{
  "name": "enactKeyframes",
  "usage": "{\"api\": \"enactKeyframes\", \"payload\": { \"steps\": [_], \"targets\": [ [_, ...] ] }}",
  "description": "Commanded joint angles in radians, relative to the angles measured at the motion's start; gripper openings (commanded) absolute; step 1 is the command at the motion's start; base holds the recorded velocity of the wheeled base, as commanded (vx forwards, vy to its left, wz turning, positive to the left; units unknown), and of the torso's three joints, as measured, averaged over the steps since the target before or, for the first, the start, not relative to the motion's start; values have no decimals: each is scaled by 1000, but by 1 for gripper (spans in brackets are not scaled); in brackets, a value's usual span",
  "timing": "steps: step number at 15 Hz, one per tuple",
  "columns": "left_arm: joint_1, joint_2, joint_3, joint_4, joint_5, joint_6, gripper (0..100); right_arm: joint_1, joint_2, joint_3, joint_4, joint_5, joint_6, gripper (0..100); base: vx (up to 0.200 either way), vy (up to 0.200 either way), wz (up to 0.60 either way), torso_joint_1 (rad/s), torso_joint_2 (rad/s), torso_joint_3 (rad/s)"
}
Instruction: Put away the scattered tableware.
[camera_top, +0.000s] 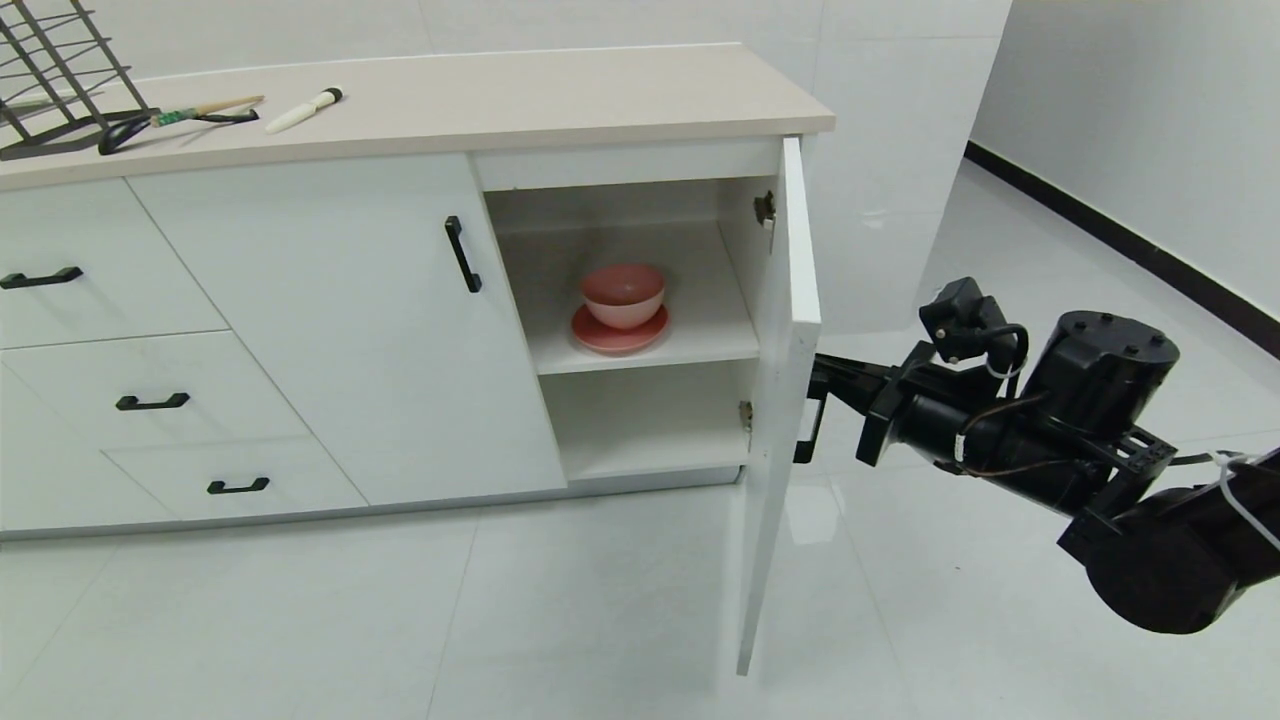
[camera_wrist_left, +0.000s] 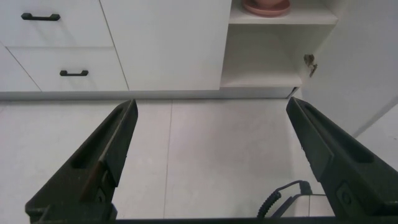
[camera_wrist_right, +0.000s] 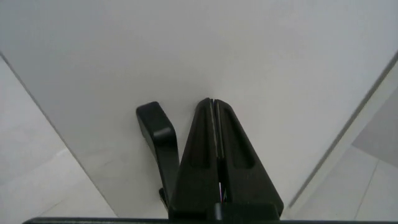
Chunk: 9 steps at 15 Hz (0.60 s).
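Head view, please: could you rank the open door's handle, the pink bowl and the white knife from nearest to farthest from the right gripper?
1. Door handle, on the open door, beside the right gripper.
2. Pink bowl, on the cabinet shelf.
3. White knife, on the countertop, far left.

A white cabinet (camera_top: 330, 400) under a beige tabletop (camera_top: 560, 90) is seen from 9 to 12 o'clock in the head view. Three drawers (camera_top: 200, 370) with black handles are stacked at 9 o'clock, a closed door (camera_top: 340, 330) is set beside them, and an open door (camera_top: 790, 330) is swung out near centre, exposing two white shelves (camera_top: 712, 338). Glossy white floor (camera_top: 300, 620) tiles are spread at 6 o'clock. White walls (camera_top: 900, 100) are met by a black baseboard (camera_top: 1120, 238) at 2 o'clock.
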Motion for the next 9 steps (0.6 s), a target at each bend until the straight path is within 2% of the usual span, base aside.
{"api": "enactKeyframes", "payload": {
  "steps": [1,6,9],
  "targets": [
    [0,0,0,0,0,-1,100,18,36,-17,0,1,0,0,0,0,0,0,0,0],
    [0,0,0,0,0,-1,100,84,100,-79,-6,1,1,0,0,0,0,0,0,0],
    [0,0,0,0,-1,-1,100,110,171,-188,-10,-1,9,0,0,0,0,0,0,0]
  ]
}}
